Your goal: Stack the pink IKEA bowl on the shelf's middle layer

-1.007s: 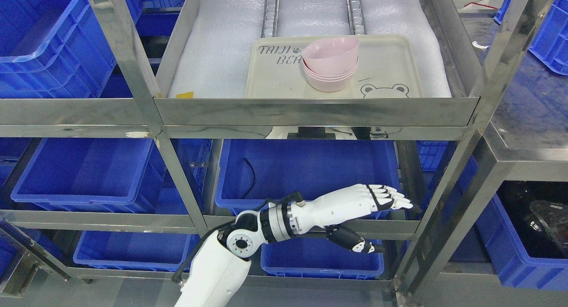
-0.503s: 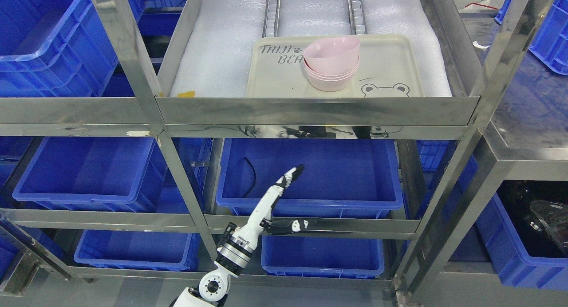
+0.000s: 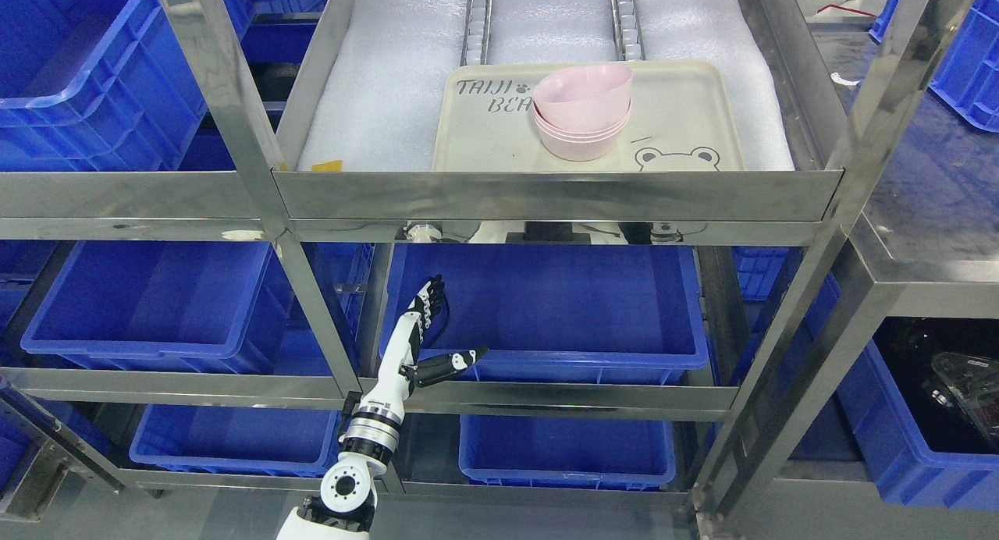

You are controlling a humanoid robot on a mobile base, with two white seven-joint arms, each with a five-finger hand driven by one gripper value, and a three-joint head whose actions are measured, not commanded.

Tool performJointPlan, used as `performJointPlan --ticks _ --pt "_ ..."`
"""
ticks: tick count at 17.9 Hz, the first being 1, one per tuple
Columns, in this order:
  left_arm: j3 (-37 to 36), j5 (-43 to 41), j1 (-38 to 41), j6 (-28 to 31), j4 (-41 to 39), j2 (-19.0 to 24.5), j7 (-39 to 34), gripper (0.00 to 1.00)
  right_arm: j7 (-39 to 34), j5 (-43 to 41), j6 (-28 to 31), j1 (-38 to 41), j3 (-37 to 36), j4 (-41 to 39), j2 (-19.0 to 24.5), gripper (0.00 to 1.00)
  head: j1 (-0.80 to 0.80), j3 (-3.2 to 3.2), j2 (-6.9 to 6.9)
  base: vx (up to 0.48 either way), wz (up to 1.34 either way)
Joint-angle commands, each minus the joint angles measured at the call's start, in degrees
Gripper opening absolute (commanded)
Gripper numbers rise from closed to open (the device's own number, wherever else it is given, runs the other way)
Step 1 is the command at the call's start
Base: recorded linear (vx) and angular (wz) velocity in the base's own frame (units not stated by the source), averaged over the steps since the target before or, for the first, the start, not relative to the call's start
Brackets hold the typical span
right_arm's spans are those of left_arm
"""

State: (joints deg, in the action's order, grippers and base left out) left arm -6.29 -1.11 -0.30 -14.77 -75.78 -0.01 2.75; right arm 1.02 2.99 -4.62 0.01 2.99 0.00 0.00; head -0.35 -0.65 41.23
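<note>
Compared with half a second ago, the left hand (image 3: 417,345) is sitting further left and a little higher in the head view, now in front of the left edge of the middle blue bin (image 3: 546,306) rather than its centre, and a second ago the same arm was stretching almost flat across to the right. The fingers (image 3: 431,294) are pointing straight up, spread and gripping nothing, with the thumb (image 3: 456,360) sticking out to the right. The arm is coming up from the bottom edge left of the middle; the right arm is not showing. The bowls (image 3: 582,112) are sitting where they were: a stack of pale pink bowls, the top one tilting so its rim is lifting toward the right and not nesting level. They are resting on a cream tray (image 3: 687,126) printed with a bear face and lettering, well above the hand. The tray is lying on white foam (image 3: 390,95) lining the steel shelf (image 3: 554,195). More blue bins are filling the levels below and the racks on both sides, and the grey floor (image 3: 195,516) is showing at the bottom.
</note>
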Motion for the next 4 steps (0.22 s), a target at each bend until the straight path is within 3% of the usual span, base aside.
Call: performJointPlan --ticks 1,4 --pt "0.7 2.5 -0.8 1.4 -10.8 1.0 -0.4 1.00 0.0 0.0 0.0 0.3 0.0 -1.0 -1.0 1.00 0.00 0.00 0.00 0.000 0.00" --pt "-0.9 2.5 0.0 1.7 -10.8 1.0 -0.7 1.00 0.0 0.0 0.0 0.3 0.0 -1.0 -1.0 1.00 0.00 0.00 0.00 0.000 0.00"
